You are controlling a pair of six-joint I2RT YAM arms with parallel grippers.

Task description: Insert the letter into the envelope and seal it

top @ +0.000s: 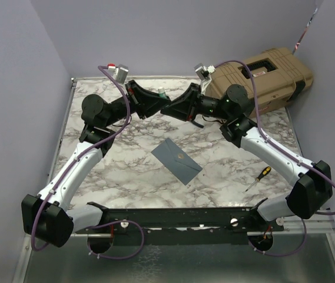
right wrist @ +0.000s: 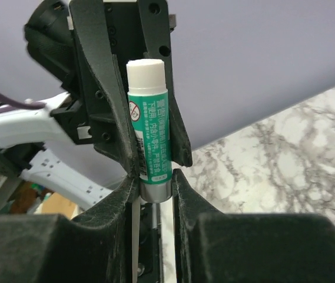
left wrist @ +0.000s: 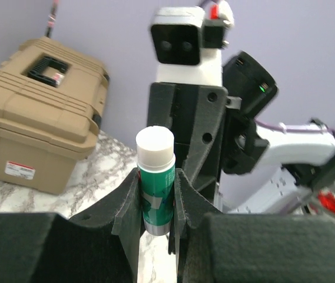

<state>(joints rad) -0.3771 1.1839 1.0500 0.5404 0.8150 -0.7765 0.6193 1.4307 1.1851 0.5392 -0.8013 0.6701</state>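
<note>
1. The left fingers (left wrist: 126, 215) pinch a glue stick (left wrist: 155, 188) by its green body, with the white cap pointing up.
2. The right fingers (right wrist: 185, 203) are closed on the grey bottom end of the same stick, just under the left pair's grip (so both arms hold one stick, facing each other).
3. The stick is held upright in the air over the far part of the worktop (top: 126, 177), about midway between the left and right edges.
4. The envelope (top: 176, 160) lies flat near the middle of the worktop, turned diagonally, with a small pale mark on its face. It is well apart from both pairs of fingers, and I cannot tell how its flap lies.
5. A screwdriver (top: 257, 178) lies close to the right edge, toward the near right corner.
6. A tan case (top: 267, 79) sits at the far right corner.
</note>
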